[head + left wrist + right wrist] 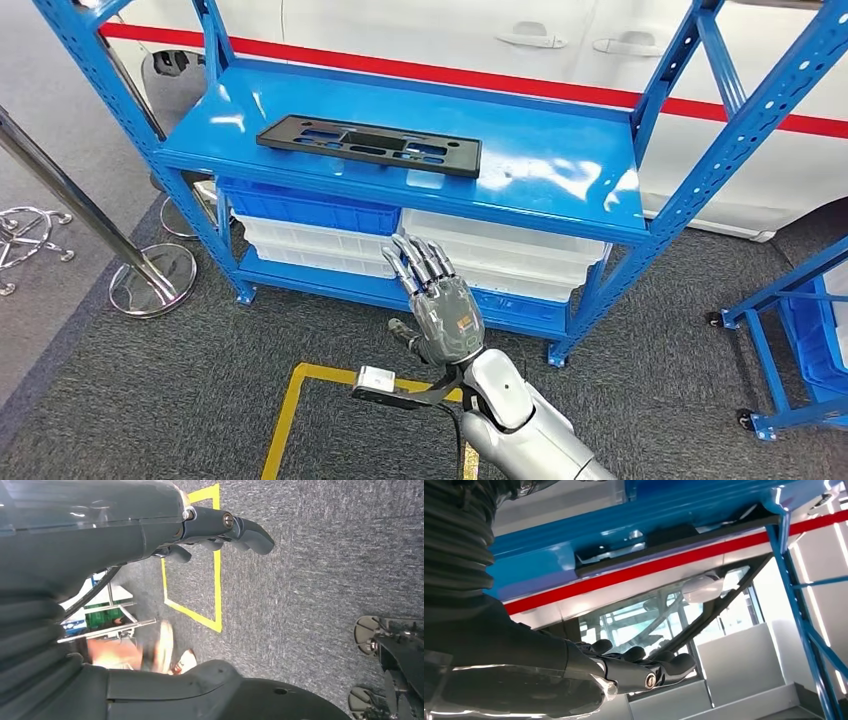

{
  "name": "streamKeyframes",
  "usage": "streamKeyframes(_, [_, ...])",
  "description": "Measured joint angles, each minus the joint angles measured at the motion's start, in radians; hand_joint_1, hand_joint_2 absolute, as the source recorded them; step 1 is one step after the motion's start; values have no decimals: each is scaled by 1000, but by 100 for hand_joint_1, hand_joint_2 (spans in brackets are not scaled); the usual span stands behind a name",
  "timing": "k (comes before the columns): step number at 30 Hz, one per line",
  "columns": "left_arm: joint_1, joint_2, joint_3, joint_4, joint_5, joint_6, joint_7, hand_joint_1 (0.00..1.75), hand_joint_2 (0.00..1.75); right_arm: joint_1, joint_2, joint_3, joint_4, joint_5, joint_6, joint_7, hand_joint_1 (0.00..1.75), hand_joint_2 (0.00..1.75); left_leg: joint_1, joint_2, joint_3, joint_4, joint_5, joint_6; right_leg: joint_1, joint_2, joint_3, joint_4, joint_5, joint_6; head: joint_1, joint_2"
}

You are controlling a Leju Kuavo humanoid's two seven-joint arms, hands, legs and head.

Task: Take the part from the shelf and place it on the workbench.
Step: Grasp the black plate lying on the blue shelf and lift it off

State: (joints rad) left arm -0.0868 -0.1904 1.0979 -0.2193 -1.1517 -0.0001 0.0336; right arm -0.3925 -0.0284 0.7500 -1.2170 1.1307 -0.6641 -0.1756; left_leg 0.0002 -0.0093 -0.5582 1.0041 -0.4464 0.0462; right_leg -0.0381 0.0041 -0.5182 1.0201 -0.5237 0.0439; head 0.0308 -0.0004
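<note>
The blue shelf (560, 165) dominates the head view, a white car with a red stripe (560, 85) parked behind it, grey carpet below with a yellow floor marking (290, 410). Blue and white bins (330, 215) sit on the lower level. On the top deck lies the part (370, 146), a long flat black panel with slots, close to the front edge and lying slightly askew.

Now the right hand (437, 305): raised in front of the lower shelf, fingers spread and straight, holding nothing, well short of the part and below it. The left hand (220, 530) hangs low over the carpet; its fingers look open and extended with nothing in them, though that wrist view is too cramped to be sure.

So the reach is the step in hand. The panel is thin and flat, so the hand likely needs to come up over the front lip and pinch the near long edge, near the middle to stop it tipping.
</note>
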Motion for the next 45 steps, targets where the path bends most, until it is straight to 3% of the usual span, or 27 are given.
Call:
streamKeyframes(3, [0, 0, 0, 0, 0, -1, 0, 0, 175, 6, 0, 1, -2, 0, 0, 0, 0, 175, -3, 2, 2, -5, 1, 8, 6, -1, -109, 201, -86, -7, 0, 0])
streamKeyframes(4, [1, 1, 0, 0, 0, -1, 0, 0, 175, 9, -1, 1, -1, 0, 0, 1, 0, 175, -6, 2, 3, -4, 0, 10, 9, -1, -143, 256, -97, -10, 0, 0])
streamKeyframes(5, [1, 1, 0, 0, 0, -1, 0, 0, 175, 12, -2, 1, -1, 0, 0, 1, 0, 175, -10, 1, 4, -3, -2, 11, 12, -1, -162, 273, -85, -15, 0, 0])
streamKeyframes(6, [1, 1, 0, 0, 0, -1, 0, 0, 175, 13, -2, 1, -2, 0, 0, 1, 0, 175, -13, 0, 7, -2, -5, 11, 16, -1, -159, 248, -52, -22, 0, 0])
streamKeyframes(8, [2, 0, 0, 0, 0, -1, 0, 0, 175, 13, -2, 2, -2, 0, 0, 2, 0, 175, -18, -2, 16, 0, -13, 10, 27, -1, -111, 116, 34, -44, 0, 0])
streamKeyframes(10, [2, -1, 0, 2, 0, -2, 0, 0, 175, 13, -2, 2, -2, 0, 0, 2, 0, 175, -21, -3, 19, 4, -19, 4, 37, -1, -72, 16, 74, -62, 0, 0])
streamKeyframes(12, [2, -2, 0, 3, 0, -3, 0, 0, 175, 13, -2, 2, -2, 0, 0, 2, 0, 175, -20, -3, 16, 4, -23, -5, 41, -1, -67, -4, 72, -67, 0, 0])
streamKeyframes(15, [1, 1, 0, 3, 0, -2, -1, 0, 175, 12, 0, 2, -4, 0, 0, 3, 0, 175, -17, 0, 7, 31, -43, -25, 30, -2, -52, -23, 74, -72, 0, 0])
streamKeyframes(17, [1, 2, 0, 3, 0, -1, -1, 0, 175, 10, 2, 2, -6, 0, 0, 3, 0, 175, -8, 2, -44, 134, -91, -41, 24, -5, -40, -32, 72, -76, 0, 0])
streamKeyframes(19, [2, 3, 0, 3, 0, -1, -1, 0, 175, 11, 2, 2, -7, 0, 0, 3, 0, 175, 6, 2, -120, 261, -132, -57, 22, -8, -36, -31, 65, -76, 0, 0])
streamKeyframes(20, [3, 4, 0, 3, 0, -1, -1, 0, 175, 12, 2, 2, -7, 0, 0, 3, 0, 175, 13, 3, -142, 288, -126, -64, 19, -8, -33, -29, 60, -73, 0, 0])
streamKeyframes(21, [4, 4, 0, 3, 0, -1, -1, 0, 175, 12, 2, 2, -7, 0, 0, 3, 0, 175, 19, 3, -144, 275, -100, -71, 15, -7, -28, -27, 54, -68, 0, 0])
streamKeyframes(23, [5, 5, 0, 3, 0, -1, 0, 0, 175, 12, 2, 2, -7, 0, 0, 3, 0, 175, 30, 5, -96, 155, -18, -84, 5, -5, -13, -21, 38, -54, 0, 0])
streamKeyframes(24, [6, 5, 0, 4, 0, -1, 0, 0, 175, 11, 3, 2, -7, 0, -1, 3, 0, 175, 31, 6, -68, 93, 7, -87, 3, -4, -8, -17, 30, -45, 0, 0])
streamKeyframes(26, [4, 4, 0, 5, 0, -1, 0, 0, 175, 10, 3, 2, -8, 0, -1, 4, 0, 175, 28, 6, -42, 36, 12, -75, 6, -4, -4, -12, 20, -29, -1, 0])
streamKeyframes(28, [3, 4, 0, 6, -1, -1, -1, 0, 175, 9, 3, 3, -8, 0, -2, 4, 0, 175, 25, 4, -40, 32, 1, -49, 7, -4, -2, -11, 20, -19, -1, 0])
streamKeyframes(30, [5, 4, 0, 6, -1, -1, -1, 0, 175, 8, 3, 3, -9, -1, -3, 5, 0, 175, 24, 3, -30, 28, -4, -31, 4, -5, -11, 19, 10, -14, -1, 0])
streamKeyframes(32, [5, 4, 0, 6, -2, -1, 0, 0, 175, 6, 3, 3, -10, -1, -4, 5, 0, 175, 20, 3, -19, 25, -11, -17, 6, -5, -67, 118, -29, -14, -1, 0])
streamKeyframes(34, [5, 4, 0, 6, -2, -1, -1, 0, 175, 7, 2, 3, -10, -1, -4, 5, 0, 175, 12, 2, -11, 25, -20, -6, 12, -5, -158, 249, -73, -17, -1, 0])
streamKeyframes(35, [5, 4, 0, 6, -2, 0, -1, 0, 175, 8, 2, 4, -10, -1, -4, 5, 0, 175, 6, 2, -4, 25, -25, -1, 17, -5, -193, 288, -75, -22, -1, 0])
streamKeyframes(36, [6, 4, 0, 6, -2, 0, -1, 0, 175, 9, 2, 4, -9, -1, -4, 5, 0, 175, -1, 1, 4, 25, -32, 2, 23, -5, -210, 291, -57, -30, -1, 0])
streamKeyframes(37, [7, 4, 0, 6, -3, 1, -1, 0, 175, 9, 2, 4, -9, -1, -4, 5, 0, 175, -9, 0, 15, 25, -39, 4, 31, -5, -208, 256, -18, -42, -1, 0])
streamKeyframes(39, [8, 2, 0, 6, -3, 2, -1, 0, 175, 9, 2, 4, -9, -1, -5, 5, 0, 175, -21, -2, 37, 23, -55, 8, 49, -6, -166, 125, 76, -80, -2, 0])
streamKeyframes(41, [7, -1, 0, 7, -4, 3, -1, 0, 175, 7, 2, 5, -10, 0, -6, 5, 0, 175, -22, -2, 50, 15, -65, 4, 64, -6, -134, 32, 111, -112, -4, 0])
streamKeyframes(43, [3, -2, 0, 8, -4, 3, -1, 0, 175, 6, 3, 6, -9, 0, -8, 5, 0, 175, -18, 1, 60, 12, -60, -7, 70, -4, -118, -2, 107, -124, -4, 0])
streamKeyframes(45, [2, -1, 0, 8, -4, 2, -2, 0, 175, 6, 4, 6, -10, 0, -9, 5, 0, 175, -19, 5, 63, 32, -53, -17, 62, -4, -84, -35, 114, -121, -4, 0])
